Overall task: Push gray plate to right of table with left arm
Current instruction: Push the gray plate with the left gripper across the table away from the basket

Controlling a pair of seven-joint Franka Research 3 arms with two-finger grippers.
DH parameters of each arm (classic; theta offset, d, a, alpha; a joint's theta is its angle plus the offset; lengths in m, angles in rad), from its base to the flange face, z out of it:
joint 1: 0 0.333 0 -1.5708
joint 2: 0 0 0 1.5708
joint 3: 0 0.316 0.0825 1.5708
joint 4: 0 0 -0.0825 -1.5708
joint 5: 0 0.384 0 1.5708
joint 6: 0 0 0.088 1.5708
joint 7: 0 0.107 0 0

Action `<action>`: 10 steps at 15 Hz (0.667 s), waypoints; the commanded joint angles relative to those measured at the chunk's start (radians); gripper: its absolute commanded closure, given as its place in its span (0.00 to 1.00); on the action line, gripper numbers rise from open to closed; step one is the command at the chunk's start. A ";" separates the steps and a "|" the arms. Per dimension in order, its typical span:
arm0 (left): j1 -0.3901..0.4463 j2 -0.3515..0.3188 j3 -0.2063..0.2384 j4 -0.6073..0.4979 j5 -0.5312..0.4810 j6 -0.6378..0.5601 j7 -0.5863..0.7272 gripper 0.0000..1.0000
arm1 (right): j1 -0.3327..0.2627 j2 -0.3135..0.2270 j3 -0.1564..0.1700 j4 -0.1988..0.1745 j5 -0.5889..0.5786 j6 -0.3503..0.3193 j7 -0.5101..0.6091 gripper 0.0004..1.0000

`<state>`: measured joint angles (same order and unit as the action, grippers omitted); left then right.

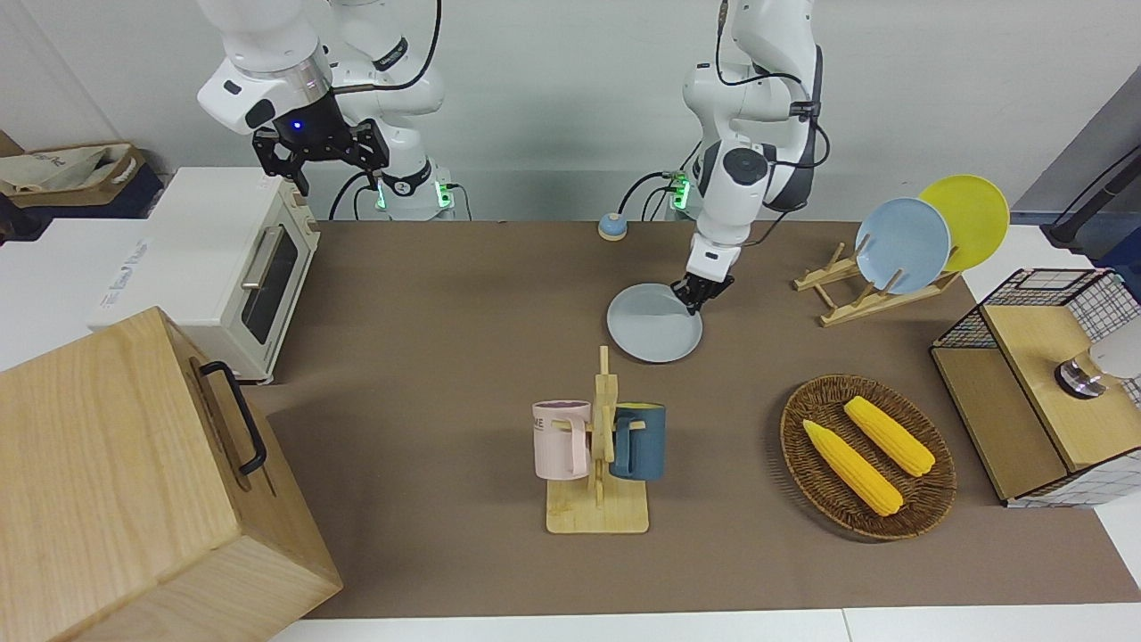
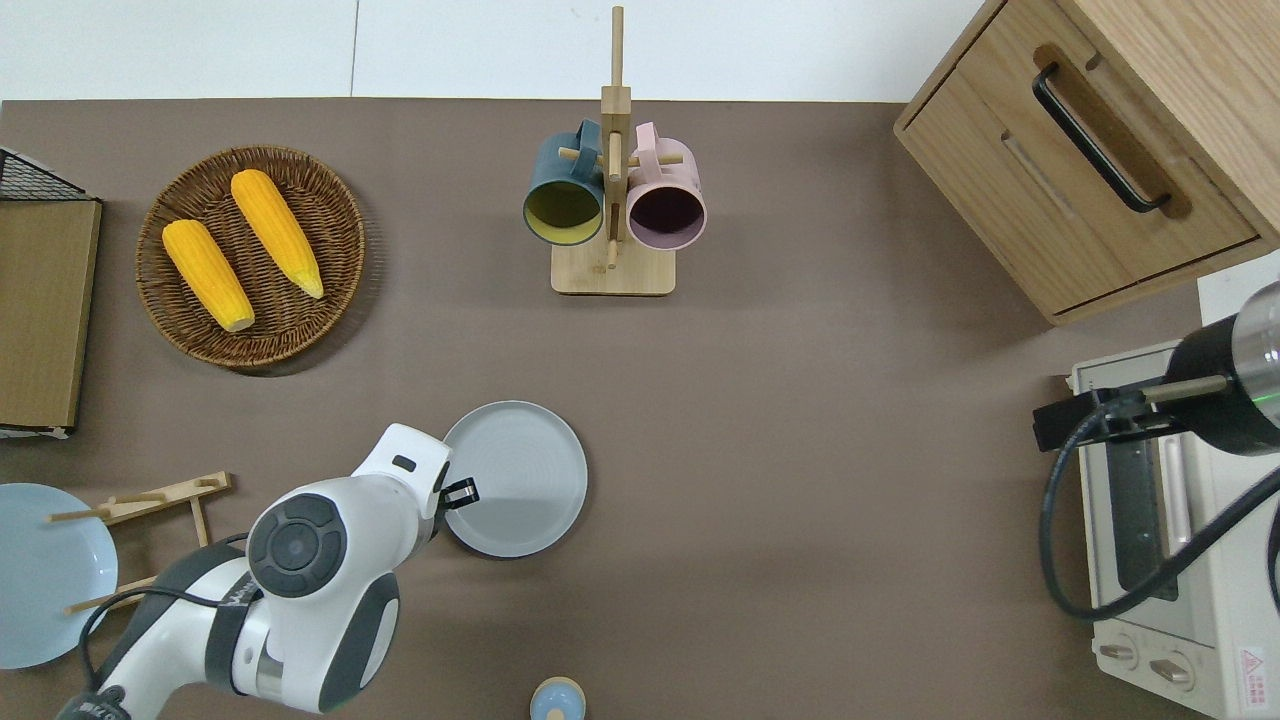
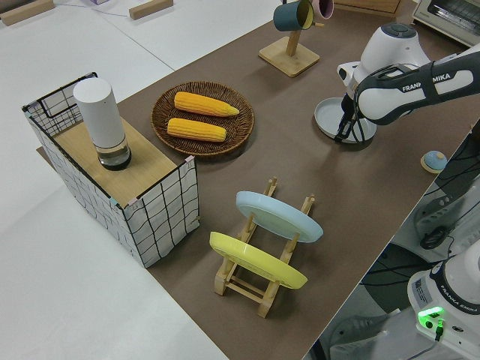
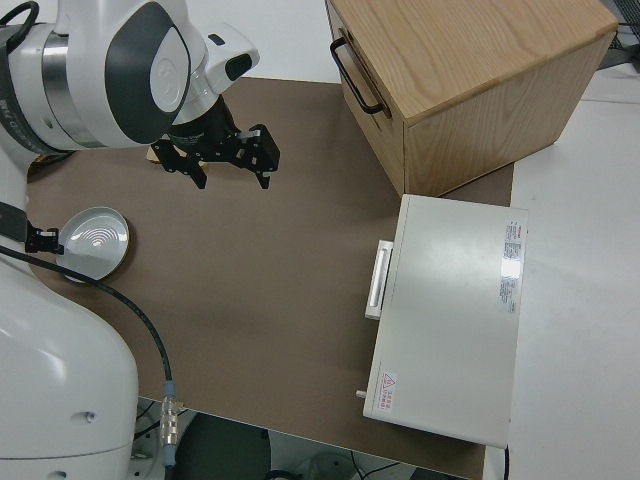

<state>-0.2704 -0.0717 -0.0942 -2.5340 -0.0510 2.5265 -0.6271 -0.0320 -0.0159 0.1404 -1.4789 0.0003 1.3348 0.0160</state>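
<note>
The gray plate (image 1: 653,323) lies flat on the brown table (image 1: 446,294), nearer to the robots than the mug stand. It also shows in the overhead view (image 2: 520,478), the left side view (image 3: 341,116) and the right side view (image 4: 93,242). My left gripper (image 1: 697,299) is down at table height. It is shut and touches the plate's rim on the side toward the left arm's end of the table, as the overhead view (image 2: 462,492) and the left side view (image 3: 343,135) show. My right gripper (image 1: 339,174) is open, empty and parked.
A mug stand (image 1: 599,446) holds a pink and a blue mug. A wicker basket (image 1: 936,486) holds two corn cobs. A wooden rack (image 1: 856,299) holds a sky-blue plate and a yellow plate. A toaster oven (image 1: 232,267), a wooden drawer box (image 1: 134,481) and a small bell (image 1: 611,226) also stand on the table.
</note>
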 commanded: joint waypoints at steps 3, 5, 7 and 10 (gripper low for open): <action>-0.167 0.140 0.008 0.124 -0.015 0.017 -0.244 1.00 | -0.019 -0.002 0.016 0.009 0.004 -0.016 0.012 0.02; -0.216 0.185 0.010 0.170 -0.010 0.017 -0.328 1.00 | -0.020 -0.002 0.016 0.009 0.004 -0.016 0.012 0.02; -0.253 0.213 0.010 0.208 -0.009 0.017 -0.396 1.00 | -0.019 -0.002 0.016 0.009 0.004 -0.016 0.012 0.02; -0.314 0.283 0.010 0.291 0.002 0.015 -0.508 1.00 | -0.019 -0.002 0.016 0.009 0.004 -0.016 0.013 0.02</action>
<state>-0.5117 0.0989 -0.0948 -2.3388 -0.0521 2.5354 -1.0351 -0.0320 -0.0159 0.1404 -1.4789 0.0003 1.3348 0.0160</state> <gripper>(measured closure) 0.987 0.013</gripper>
